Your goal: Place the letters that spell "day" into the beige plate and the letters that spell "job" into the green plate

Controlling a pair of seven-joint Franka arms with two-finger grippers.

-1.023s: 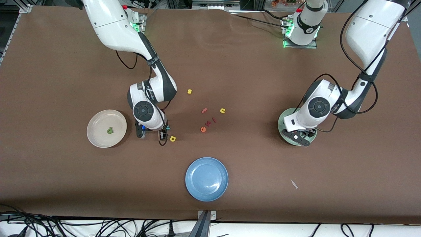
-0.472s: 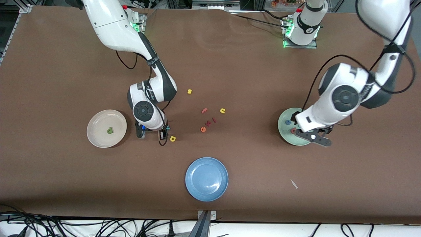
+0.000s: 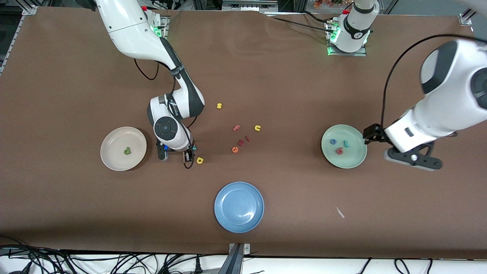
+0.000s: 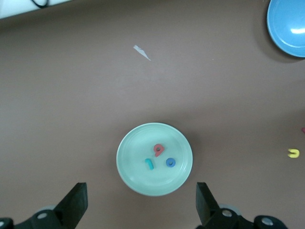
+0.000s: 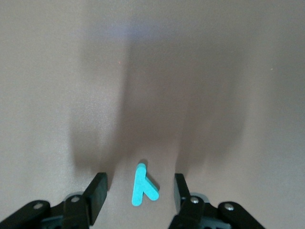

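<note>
Right wrist view shows the teal "y" [image 5: 143, 190] lying flat on the brown desk [image 5: 200, 71], between the 2 black fingers [image 5: 97, 191] of the right gripper [image 5: 138, 191], which stand apart on either side of it and do not touch it, so nothing is grasped yet. In the front view this gripper [image 3: 189, 154] is low over the desk between the beige plate [image 3: 110, 160] and the yellow "a" [image 3: 200, 160], and the "a" lies just beside it. The dark green "d" [image 3: 127, 151] already lies in the beige plate.

The "y" looks like thin, light foam: soft enough to squash, and likely to skid or tip on the smooth desk if only 1 finger meets it first. I would pinch it across the long stem where the short arm joins, fingers down at desk level and centred, with gentle force.

The left gripper [image 4: 140, 210] hangs high over the desk beside the pale green plate [image 4: 128, 148], fingers spread wide and empty; this arm is still moving up and away from the plate. That plate holds the teal "j" [image 4: 149, 163], blue "o" [image 4: 170, 162] and salmon "b" [image 4: 158, 150], well inside its rim, so "job" looks finished. The blue plate [image 3: 228, 217] sits empty near the front edge
</note>
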